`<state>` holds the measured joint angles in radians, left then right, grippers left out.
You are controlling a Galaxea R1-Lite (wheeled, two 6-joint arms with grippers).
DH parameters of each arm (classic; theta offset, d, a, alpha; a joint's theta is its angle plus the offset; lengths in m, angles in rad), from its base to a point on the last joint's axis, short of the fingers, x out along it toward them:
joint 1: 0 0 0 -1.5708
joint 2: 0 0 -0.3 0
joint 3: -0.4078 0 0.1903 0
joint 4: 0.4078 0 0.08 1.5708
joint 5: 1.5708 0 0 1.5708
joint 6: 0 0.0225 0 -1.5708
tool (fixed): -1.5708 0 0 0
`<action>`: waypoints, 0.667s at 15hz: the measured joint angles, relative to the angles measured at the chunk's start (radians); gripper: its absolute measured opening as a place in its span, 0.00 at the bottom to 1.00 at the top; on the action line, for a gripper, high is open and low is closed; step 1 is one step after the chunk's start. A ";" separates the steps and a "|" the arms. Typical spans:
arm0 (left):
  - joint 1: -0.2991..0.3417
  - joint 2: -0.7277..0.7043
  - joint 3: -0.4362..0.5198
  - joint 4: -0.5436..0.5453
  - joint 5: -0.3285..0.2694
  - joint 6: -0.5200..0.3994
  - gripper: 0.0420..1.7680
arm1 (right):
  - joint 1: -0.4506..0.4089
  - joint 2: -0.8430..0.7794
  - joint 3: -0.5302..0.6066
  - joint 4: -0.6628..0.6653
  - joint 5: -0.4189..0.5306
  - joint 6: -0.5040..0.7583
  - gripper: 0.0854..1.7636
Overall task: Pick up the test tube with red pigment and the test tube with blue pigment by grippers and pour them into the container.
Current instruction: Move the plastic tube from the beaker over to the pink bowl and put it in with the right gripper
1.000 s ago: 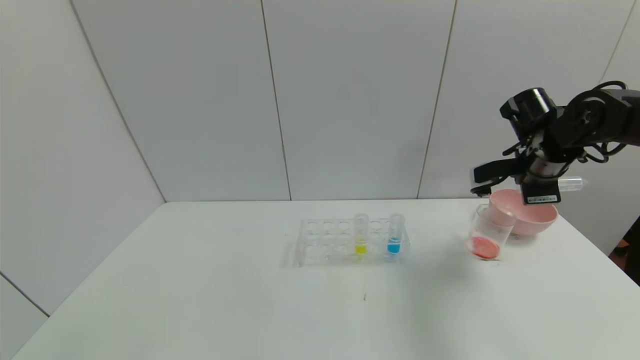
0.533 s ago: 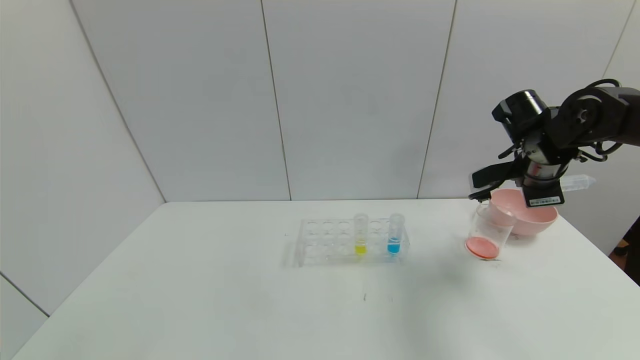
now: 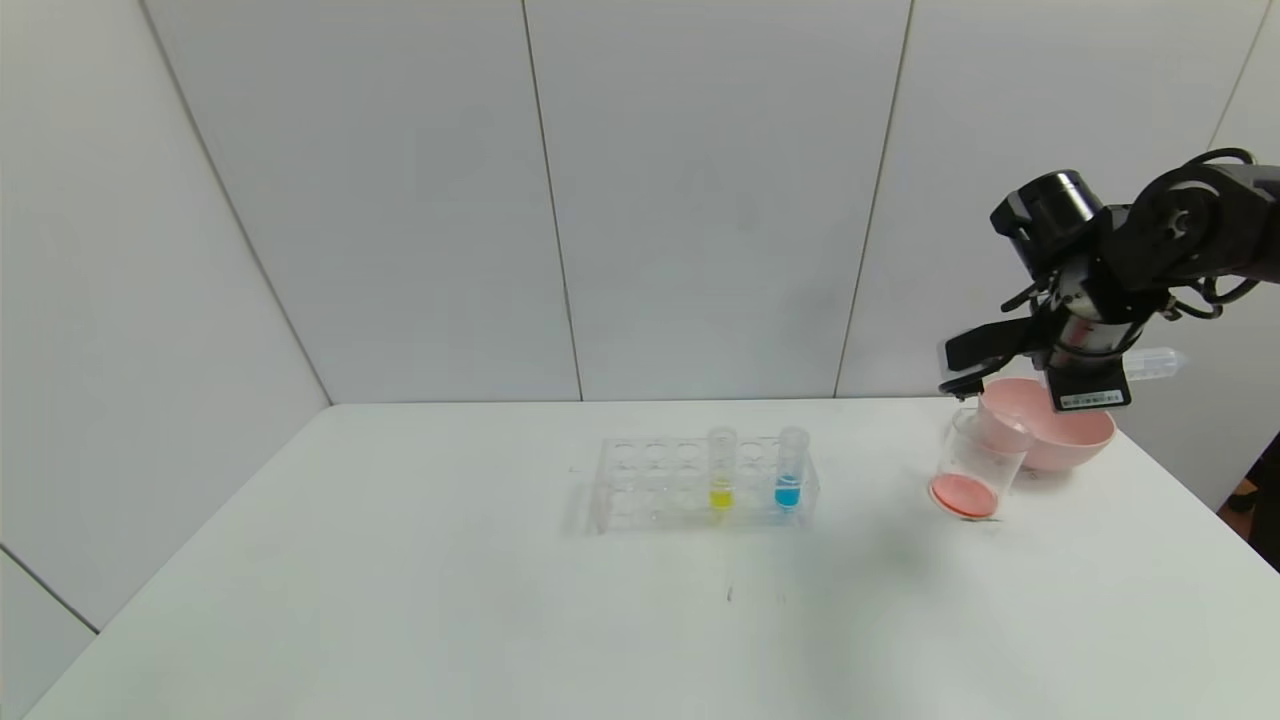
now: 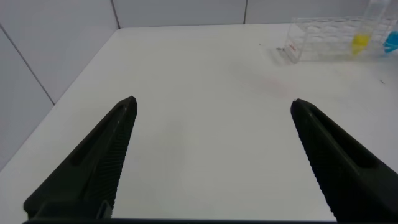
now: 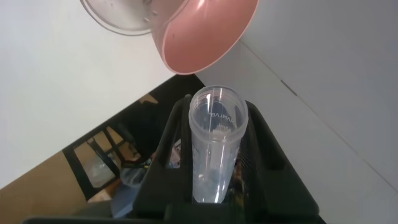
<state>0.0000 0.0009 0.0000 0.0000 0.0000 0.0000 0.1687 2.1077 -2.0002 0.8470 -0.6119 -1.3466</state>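
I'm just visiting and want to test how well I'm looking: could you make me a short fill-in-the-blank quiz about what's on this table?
1. The beaker holds ____ liquid at its bottom.
2. In the clear rack, a yellow tube stands beside a ____ one.
3. The right gripper is shut on an ____ tube.
4. Behind the beaker sits a ____ bowl.

Missing words: red; blue; empty; pink

Head high; wrists close, rack (image 3: pixel 700 485) shared
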 joint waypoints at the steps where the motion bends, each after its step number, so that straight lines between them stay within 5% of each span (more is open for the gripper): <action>1: 0.000 0.000 0.000 0.000 0.000 0.000 1.00 | -0.007 -0.007 0.000 -0.003 0.050 0.005 0.25; 6: 0.000 0.000 0.000 0.000 0.000 0.000 1.00 | -0.122 -0.056 0.000 -0.069 0.519 0.236 0.25; 10: 0.000 0.000 0.000 0.000 0.000 0.000 1.00 | -0.209 -0.109 0.028 -0.244 0.672 0.623 0.25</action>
<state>0.0000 0.0009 0.0000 0.0004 0.0000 0.0000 -0.0402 1.9989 -1.9719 0.6032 0.0602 -0.7240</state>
